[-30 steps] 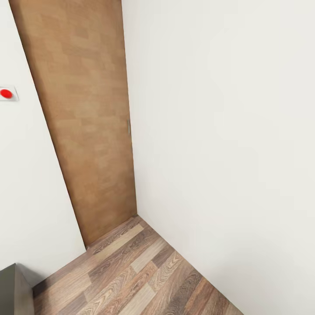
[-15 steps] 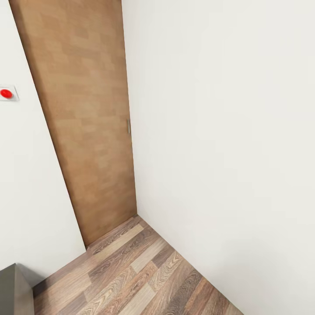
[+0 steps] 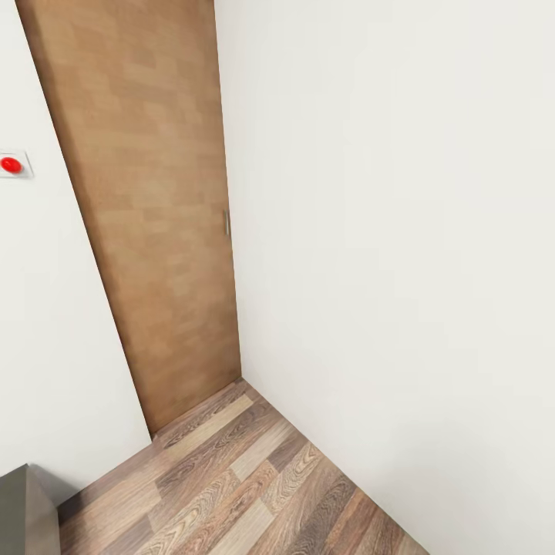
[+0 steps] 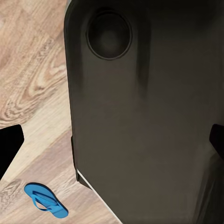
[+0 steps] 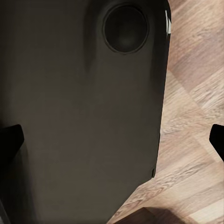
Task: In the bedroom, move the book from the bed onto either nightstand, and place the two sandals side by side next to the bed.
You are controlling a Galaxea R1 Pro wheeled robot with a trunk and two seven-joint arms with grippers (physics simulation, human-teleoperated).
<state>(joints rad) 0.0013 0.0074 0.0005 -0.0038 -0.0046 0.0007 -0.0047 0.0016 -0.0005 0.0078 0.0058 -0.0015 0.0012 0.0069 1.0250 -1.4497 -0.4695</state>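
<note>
I have both arms tucked in, each wrist camera looking down past the robot's dark body at the floor. The left pincer has its two dark fingertips at opposite edges of its view, so it stands wide open with nothing between them; the right pincer is just the same, spread wide and empty. From the head I am looking into a corner of the bedroom: one brown wooden door with a small metal handle, white walls on either side, and one red button on a wall plate left of the door. The wood-plank floor runs below, with a grey box corner at its lower left edge. I count one blue sandal, lying flat on the floor planks beside the robot's body.
</note>
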